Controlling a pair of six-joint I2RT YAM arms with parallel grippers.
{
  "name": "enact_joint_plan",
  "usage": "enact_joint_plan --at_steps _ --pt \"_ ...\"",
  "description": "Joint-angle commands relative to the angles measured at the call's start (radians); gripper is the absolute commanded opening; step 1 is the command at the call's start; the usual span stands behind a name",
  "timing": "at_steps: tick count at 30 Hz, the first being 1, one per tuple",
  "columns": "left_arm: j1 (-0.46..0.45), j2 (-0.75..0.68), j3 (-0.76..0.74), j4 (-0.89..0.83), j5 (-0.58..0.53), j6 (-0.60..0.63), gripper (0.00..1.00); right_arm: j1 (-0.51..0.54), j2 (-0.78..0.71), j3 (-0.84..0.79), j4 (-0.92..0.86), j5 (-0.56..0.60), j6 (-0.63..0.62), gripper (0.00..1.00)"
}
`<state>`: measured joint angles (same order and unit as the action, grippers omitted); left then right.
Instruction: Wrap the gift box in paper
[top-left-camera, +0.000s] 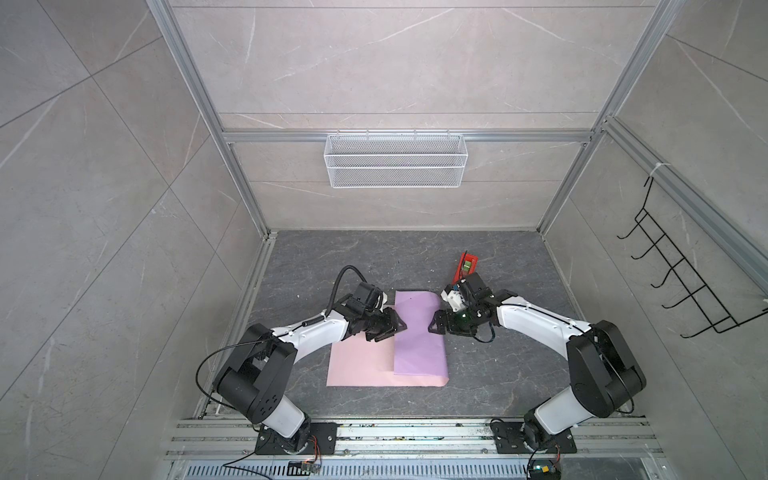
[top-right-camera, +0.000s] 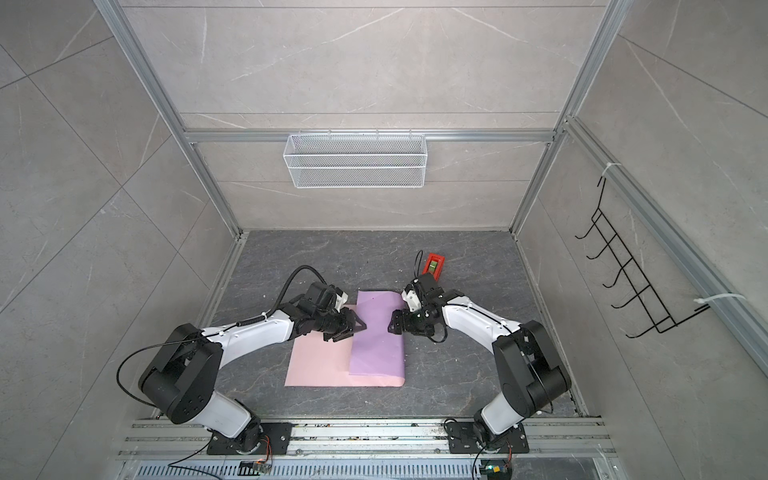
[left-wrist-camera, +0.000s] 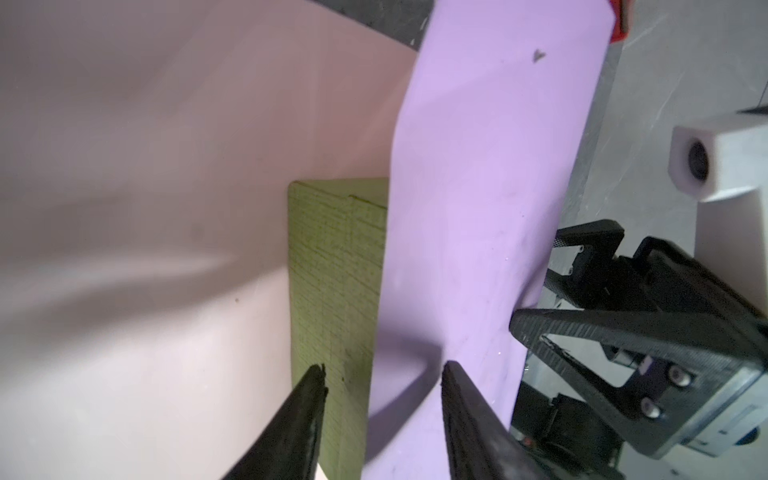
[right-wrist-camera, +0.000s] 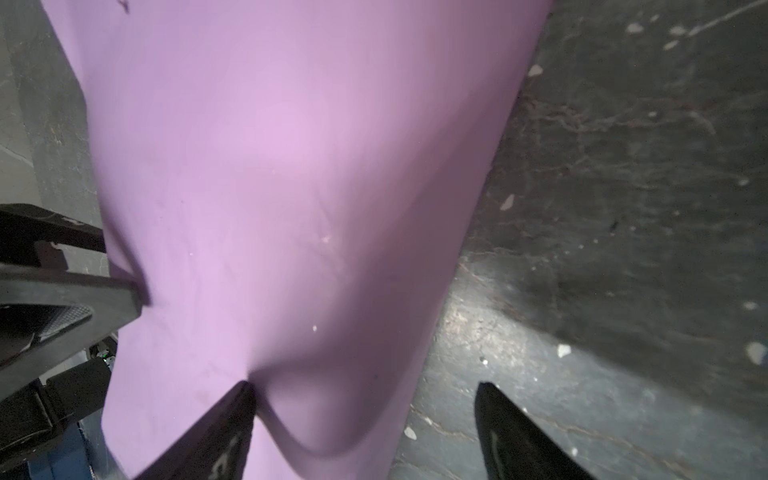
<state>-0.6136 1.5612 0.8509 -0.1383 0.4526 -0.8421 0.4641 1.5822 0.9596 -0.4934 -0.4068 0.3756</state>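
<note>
- On the table (top-left-camera: 353, 257), between the left gripper (top-left-camera: 400, 325) and the right gripper (top-left-camera: 433, 326): the paper (top-left-camera: 419, 332), the part nearer the right gripper folded over and draped across the gift box (left-wrist-camera: 336, 270).
- Under that flap, on the paper's flat part, just ahead of the left gripper's fingertips: the gift box, in sight only from the left wrist.
- At the flap's free edge: the left gripper, one finger beside the box's side, the other above the flap.
- At the flap's folded side: the right gripper, one fingertip touching it, the other over bare table.
- Behind the right gripper, apart from the paper: the tape dispenser (top-left-camera: 465, 266).
</note>
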Motion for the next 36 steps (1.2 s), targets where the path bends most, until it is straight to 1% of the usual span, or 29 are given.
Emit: enact_joint_plan --at_steps 1,3,6,10,13,16,19,22,25,29,36 --pt "-0.003 -0.017 0.046 -0.012 -0.018 -0.009 0.58 0.000 0.030 -0.029 -0.066 0.076 -0.048 0.84" --pt "-0.002 -0.001 0.064 -0.017 -0.025 -0.006 0.64 -0.001 0.031 -0.030 -0.067 0.075 -0.052 0.84" --pt "-0.003 0.032 0.083 -0.014 -0.020 -0.003 0.69 0.000 0.030 -0.033 -0.062 0.072 -0.053 0.83" --pt "-0.003 0.075 0.119 -0.011 0.011 0.010 0.72 -0.001 0.033 -0.035 -0.059 0.072 -0.054 0.83" --pt "-0.006 0.100 0.125 -0.016 0.027 0.015 0.72 0.001 0.038 -0.033 -0.057 0.072 -0.055 0.83" --pt "-0.006 0.106 0.114 -0.040 0.031 0.031 0.67 0.000 0.040 -0.030 -0.057 0.072 -0.056 0.83" --pt "-0.004 0.101 0.087 -0.064 0.032 0.048 0.58 0.000 0.038 -0.028 -0.055 0.072 -0.055 0.83" --pt "0.004 0.105 0.058 -0.076 0.031 0.053 0.48 0.000 0.041 -0.023 -0.057 0.074 -0.055 0.83" --pt "0.016 0.092 0.030 -0.074 0.037 0.052 0.41 -0.001 0.033 -0.010 -0.073 0.084 -0.058 0.84" --pt "0.027 0.070 0.008 -0.084 0.035 0.065 0.36 0.000 0.007 0.019 -0.089 0.074 -0.052 0.86" --pt "0.035 0.060 -0.012 -0.096 0.028 0.081 0.28 -0.016 -0.012 0.051 -0.063 -0.052 -0.003 0.87"
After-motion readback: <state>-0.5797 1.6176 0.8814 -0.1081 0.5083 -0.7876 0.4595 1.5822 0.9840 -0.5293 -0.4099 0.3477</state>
